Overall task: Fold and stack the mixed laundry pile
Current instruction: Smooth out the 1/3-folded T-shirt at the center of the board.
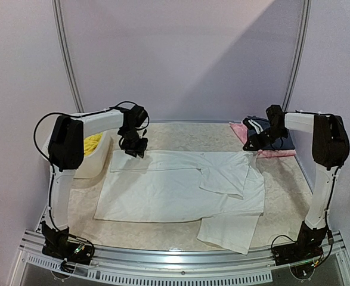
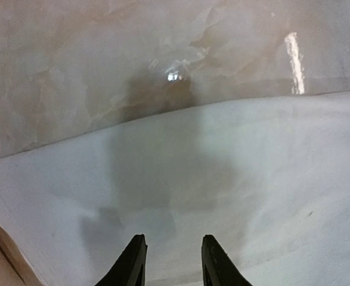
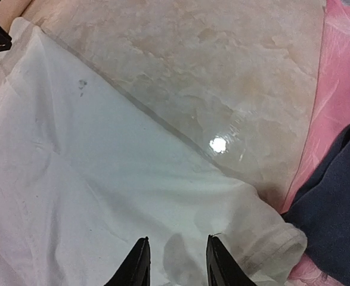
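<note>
A large white T-shirt (image 1: 180,190) lies spread and partly folded on the marbled table. My left gripper (image 1: 135,149) is partly open and empty just above the shirt's far left corner; its wrist view shows white cloth (image 2: 222,196) under the fingers. My right gripper (image 1: 252,145) is partly open above the shirt's far right corner, where the wrist view shows a hemmed sleeve end (image 3: 270,238). Yellow cloth (image 1: 92,143) shows inside a white basket (image 1: 97,164) at the left.
A pink cloth (image 1: 246,134) with a dark navy garment (image 1: 276,140) on it lies at the far right, also in the right wrist view (image 3: 341,196). The table's back edge meets a pale wall.
</note>
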Tool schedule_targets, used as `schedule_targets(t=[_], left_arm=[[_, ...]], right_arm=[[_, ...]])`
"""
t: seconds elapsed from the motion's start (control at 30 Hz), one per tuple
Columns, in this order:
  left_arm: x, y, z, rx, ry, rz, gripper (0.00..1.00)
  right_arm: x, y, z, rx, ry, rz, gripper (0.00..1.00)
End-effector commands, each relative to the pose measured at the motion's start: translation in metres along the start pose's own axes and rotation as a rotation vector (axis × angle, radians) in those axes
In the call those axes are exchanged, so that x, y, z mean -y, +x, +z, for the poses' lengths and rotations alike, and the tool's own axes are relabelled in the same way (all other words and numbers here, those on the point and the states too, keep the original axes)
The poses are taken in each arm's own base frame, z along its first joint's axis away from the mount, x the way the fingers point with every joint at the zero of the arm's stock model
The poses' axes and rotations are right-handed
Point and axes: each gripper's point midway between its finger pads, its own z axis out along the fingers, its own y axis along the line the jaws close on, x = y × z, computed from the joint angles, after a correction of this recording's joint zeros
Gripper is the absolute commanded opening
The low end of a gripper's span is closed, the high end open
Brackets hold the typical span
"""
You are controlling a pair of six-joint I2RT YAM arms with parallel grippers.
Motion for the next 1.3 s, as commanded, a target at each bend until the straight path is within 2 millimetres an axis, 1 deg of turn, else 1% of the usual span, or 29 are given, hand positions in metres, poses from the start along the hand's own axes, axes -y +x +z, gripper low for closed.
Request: schedule_targets(t=[0.0, 0.13, 0.2, 0.27, 0.33, 0.5, 0.63, 0.7, 0.77, 0.9, 0.97, 1.03, 1.1, 1.17, 1.23, 1.27], left_arm=[[0.006, 0.015, 0.013, -0.037, 0.038, -0.032, 0.33], [-0.013, 0.034, 0.032, -0.108, 0.004, -0.061, 0.33], [-0.021, 0.047, 0.04, -0.151, -0.01, -0.072, 0.33], [-0.033, 0.058, 0.044, -0.175, -0.053, -0.072, 0.33], [-0.043, 0.065, 0.044, -0.189, -0.092, -0.067, 0.33], [-0.067, 0.077, 0.043, -0.218, -0.169, -0.069, 0.33], [-0.083, 0.082, 0.039, -0.231, -0.226, -0.068, 0.33], [-0.086, 0.084, 0.038, -0.23, -0.226, -0.068, 0.33], [-0.087, 0.084, 0.038, -0.226, -0.227, -0.068, 0.33], [-0.078, 0.077, 0.035, -0.191, -0.19, -0.067, 0.33], [-0.07, 0.07, 0.029, -0.167, -0.16, -0.055, 0.33], [-0.06, 0.06, 0.015, -0.125, -0.138, -0.034, 0.33], [-0.043, 0.047, -0.005, -0.063, -0.101, 0.012, 0.33], [-0.027, 0.032, -0.032, 0.01, -0.09, 0.071, 0.33], [-0.018, 0.021, -0.059, 0.075, -0.11, 0.114, 0.34], [-0.016, 0.016, -0.072, 0.103, -0.122, 0.128, 0.35]], right_arm=[[0.015, -0.001, 0.006, 0.007, -0.015, 0.065, 0.33], [0.047, 0.013, 0.017, -0.031, 0.038, 0.157, 0.33], [0.062, 0.018, 0.021, -0.046, 0.063, 0.202, 0.33], [0.071, 0.024, 0.026, -0.071, 0.084, 0.232, 0.33], [0.075, 0.03, 0.031, -0.09, 0.095, 0.243, 0.33], [0.08, 0.047, 0.038, -0.148, 0.115, 0.272, 0.34], [0.083, 0.062, 0.036, -0.205, 0.157, 0.292, 0.33], [0.082, 0.066, 0.033, -0.215, 0.172, 0.3, 0.34], [0.078, 0.066, 0.028, -0.213, 0.171, 0.314, 0.34], [0.071, 0.068, 0.024, -0.213, 0.156, 0.343, 0.34], [0.066, 0.065, 0.023, -0.207, 0.131, 0.359, 0.33], [0.057, 0.058, 0.018, -0.189, 0.098, 0.374, 0.33], [0.046, 0.042, 0.002, -0.142, 0.082, 0.362, 0.36], [0.037, 0.026, -0.02, -0.092, 0.09, 0.335, 0.42], [0.025, 0.005, -0.052, -0.031, 0.122, 0.281, 0.46], [0.021, 0.001, -0.062, -0.017, 0.133, 0.263, 0.48]])
